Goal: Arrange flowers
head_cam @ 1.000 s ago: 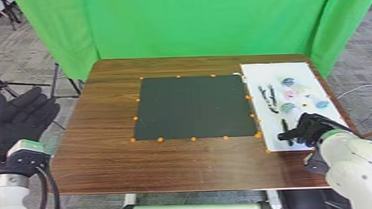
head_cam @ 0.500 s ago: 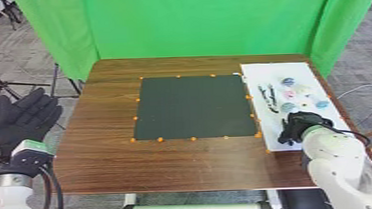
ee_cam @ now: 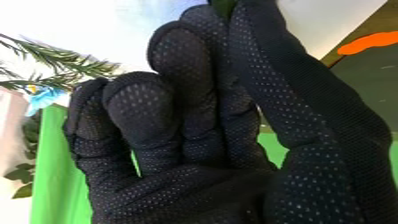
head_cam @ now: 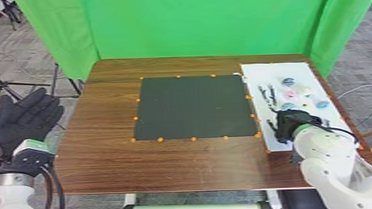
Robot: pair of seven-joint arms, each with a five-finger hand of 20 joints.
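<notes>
At the table's [head_cam: 95,155] three o'clock, the right hand [head_cam: 294,121] is pinching a dark sprig [head_cam: 272,124] over the white board [head_cam: 277,72], presumably to free it for arranging, while flowers [head_cam: 290,95] are lying toward two and the relaxed, empty left hand [head_cam: 21,122] is resting at nine.
</notes>
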